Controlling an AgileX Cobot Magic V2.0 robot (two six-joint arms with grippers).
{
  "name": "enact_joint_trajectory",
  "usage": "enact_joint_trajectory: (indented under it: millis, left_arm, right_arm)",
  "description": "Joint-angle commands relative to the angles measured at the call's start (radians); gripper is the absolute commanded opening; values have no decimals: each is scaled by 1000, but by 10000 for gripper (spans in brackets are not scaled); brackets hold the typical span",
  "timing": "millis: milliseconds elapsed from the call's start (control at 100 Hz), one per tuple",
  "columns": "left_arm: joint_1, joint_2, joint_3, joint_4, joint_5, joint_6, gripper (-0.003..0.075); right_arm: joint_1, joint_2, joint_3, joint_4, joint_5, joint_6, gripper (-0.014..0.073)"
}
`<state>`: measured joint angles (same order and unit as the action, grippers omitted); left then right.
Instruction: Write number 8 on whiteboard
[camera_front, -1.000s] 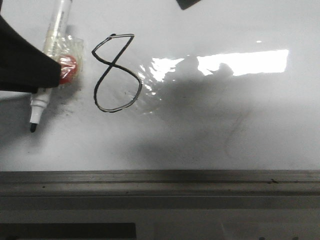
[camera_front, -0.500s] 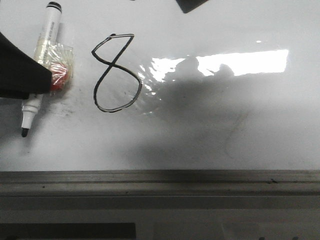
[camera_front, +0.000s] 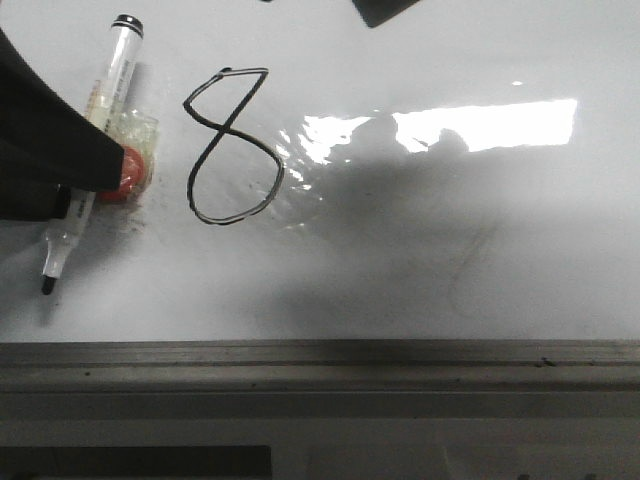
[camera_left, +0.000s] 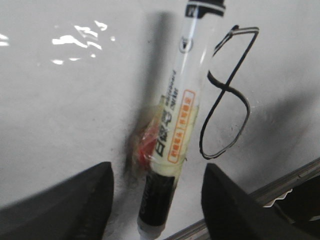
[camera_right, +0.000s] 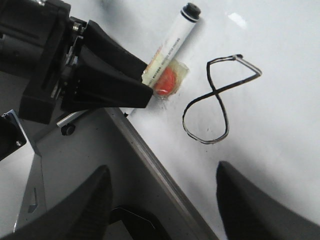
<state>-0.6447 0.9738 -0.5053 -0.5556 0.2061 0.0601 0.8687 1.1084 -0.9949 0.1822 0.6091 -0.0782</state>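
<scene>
The number 8 (camera_front: 222, 128) is drawn in thin black line on the whiteboard (camera_front: 450, 250), left of the glare patch. It also shows as the 8 (camera_left: 227, 89) in the left wrist view and the 8 (camera_right: 220, 94) in the right wrist view. A white marker (camera_front: 112, 75) with a red blob under clear tape lies on the board left of the 8. My left gripper (camera_left: 157, 172) is open, one finger on each side of the marker (camera_left: 175, 120) with gaps on both sides. My right gripper (camera_right: 164, 170) is open and holds nothing, over the board's edge rail.
A grey metal rail (camera_front: 320, 355) runs along the board's near edge. The left arm's black body (camera_right: 75, 70) hangs over the marker (camera_right: 172, 37). A dark shape (camera_front: 385, 8) pokes in at the top of the front view. Faint grey smudges mark the board.
The marker has slid toward the front left and turned a little; its black end now shows at the back. The left gripper's dark shape covers more of it. The 8 is unchanged.
</scene>
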Motion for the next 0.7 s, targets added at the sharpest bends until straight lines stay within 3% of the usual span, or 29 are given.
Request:
enact_joint_trajectory:
  millis: [0,160,280,350,390,490,690]
  left_arm:
    - [1,-15,-33,-28,-45,-8,430]
    - [1,-28,-33,-31,-44,-8,429]
    - [1,-72,-33,-31,-44,-8,393]
    - [1,-113,-33,-18,-46,-8,286]
    - [1,-148,-33,0,-46,-8,182]
    - [1,-221,-33,22,-46,-6,-19]
    - [1,-391,-6,45,-64,2,-20]
  right_arm:
    - [-4,-15,-25,-1,-57,1,395]
    - [-4,-15,-25,-1,-57,1,349]
    - [-4,-28,-25,-8,-57,1,136]
    - [-4,-48,-25,-22,-57,1,8]
    - [-4,-62,-25,-29,-59,1,-68]
    - [-4,-102,-22,-50,-65,1,-63]
    - [-4,-228,66,-102,-180,1,-63]
